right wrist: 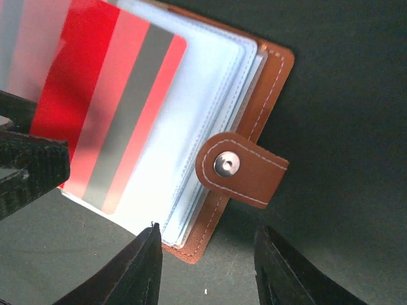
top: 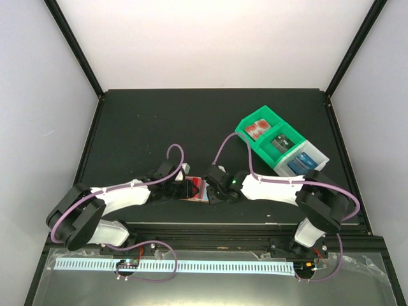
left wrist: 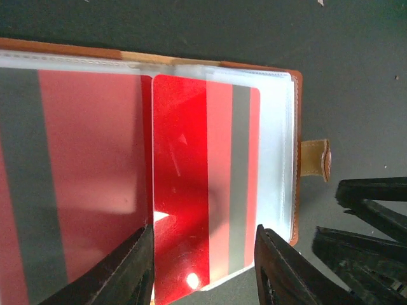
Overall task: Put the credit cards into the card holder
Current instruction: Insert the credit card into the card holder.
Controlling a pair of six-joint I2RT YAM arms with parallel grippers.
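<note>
Open card holder [right wrist: 242, 170]: red card [left wrist: 191, 190] partly in clear sleeve [left wrist: 275, 159]

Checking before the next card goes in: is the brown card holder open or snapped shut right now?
Open. The card holder lies spread, its clear sleeves exposed and its snap tab hanging unfastened.

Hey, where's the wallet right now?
In the top view, the wallet lies open near the table's front edge, mid-width, between the left pincer and the right pincer.
</note>
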